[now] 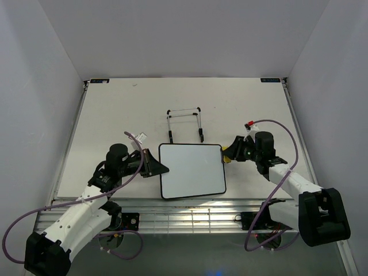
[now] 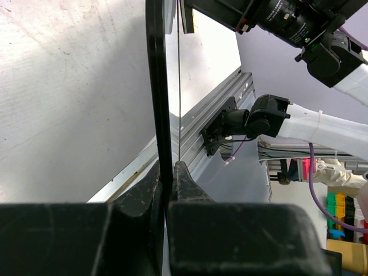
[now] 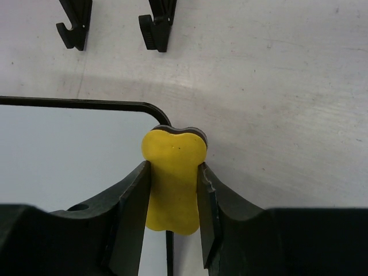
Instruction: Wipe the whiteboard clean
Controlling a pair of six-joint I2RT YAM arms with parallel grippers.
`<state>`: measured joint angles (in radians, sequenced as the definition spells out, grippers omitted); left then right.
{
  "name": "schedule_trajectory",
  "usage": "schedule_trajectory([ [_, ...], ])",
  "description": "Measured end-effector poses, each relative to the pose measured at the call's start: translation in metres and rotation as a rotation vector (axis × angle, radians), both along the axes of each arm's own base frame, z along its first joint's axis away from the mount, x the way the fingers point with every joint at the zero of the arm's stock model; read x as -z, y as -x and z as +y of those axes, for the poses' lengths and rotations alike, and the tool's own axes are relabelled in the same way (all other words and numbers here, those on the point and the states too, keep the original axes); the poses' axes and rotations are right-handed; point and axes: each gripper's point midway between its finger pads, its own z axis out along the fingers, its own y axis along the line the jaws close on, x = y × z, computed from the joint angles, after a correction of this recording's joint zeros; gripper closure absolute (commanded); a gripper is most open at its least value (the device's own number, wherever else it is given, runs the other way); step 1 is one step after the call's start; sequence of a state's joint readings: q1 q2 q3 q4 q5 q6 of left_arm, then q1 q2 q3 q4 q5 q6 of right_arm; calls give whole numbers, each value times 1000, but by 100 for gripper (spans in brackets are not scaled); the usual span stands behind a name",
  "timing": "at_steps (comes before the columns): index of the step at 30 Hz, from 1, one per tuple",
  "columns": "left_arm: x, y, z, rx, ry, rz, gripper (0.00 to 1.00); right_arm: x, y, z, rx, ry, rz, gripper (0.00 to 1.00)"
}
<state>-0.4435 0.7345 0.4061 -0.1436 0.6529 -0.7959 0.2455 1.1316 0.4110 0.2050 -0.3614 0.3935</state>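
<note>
Top external view is showing the whiteboard (image 1: 191, 171) held up, tilted, above the centre of the table (image 1: 115, 109), just in front of the wire stand (image 1: 185, 122) and apart from it. L gripper (image 1: 160, 168) is pinching the board's left edge. The left wrist view is confirming this, w/ both fingers (image 2: 141, 192) pressed onto the thin black frame, no gap. Judging by that, the L arm is acting as a clamp so the board isn't moving while being wiped.

R gripper (image 1: 231, 154) is squeezing a yellow sponge (image 3: 174, 155) between its jaws, the sponge's waist visibly nipped in. It's holding the sponge right over the board's far-right rounded corner, prob. the start pt for a wipe across. Can't tell whether the sponge is pressing on the surface or hovering just above.

Board's long axis is running left–right across the table, approx. parallel to the near edge w/ a slight twist. Its short sides are facing the two grippers. White face is looking blank at this res; any marks are too faint to be making out.
</note>
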Motion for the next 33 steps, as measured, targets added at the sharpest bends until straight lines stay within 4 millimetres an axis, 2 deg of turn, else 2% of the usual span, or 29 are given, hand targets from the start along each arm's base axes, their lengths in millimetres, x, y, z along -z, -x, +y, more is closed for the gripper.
schedule_trajectory([
  [6,-7,1,5,-7,-19,-56,100,2,9,-19,25,-33,74,63],
  [10,-15,-1,7,-15,-23,-100,100,-26,12,-27,47,-35,25,62],
  [13,-16,-1,7,-17,-24,-106,100,-55,5,-32,74,-19,-48,62],
  [16,-17,-1,7,-17,-22,-110,100,-65,-2,-41,120,20,-72,60],
  [19,-24,1,7,-14,-6,-140,100,-48,-3,-54,184,83,-12,58],
  [24,-48,5,8,-10,48,-247,100,-6,-1,-72,245,188,150,58],
  [30,-72,11,11,-20,100,-346,100,37,-4,-84,283,278,299,51],
  [33,-76,11,13,-35,105,-368,100,54,-1,-88,294,302,359,42],
])
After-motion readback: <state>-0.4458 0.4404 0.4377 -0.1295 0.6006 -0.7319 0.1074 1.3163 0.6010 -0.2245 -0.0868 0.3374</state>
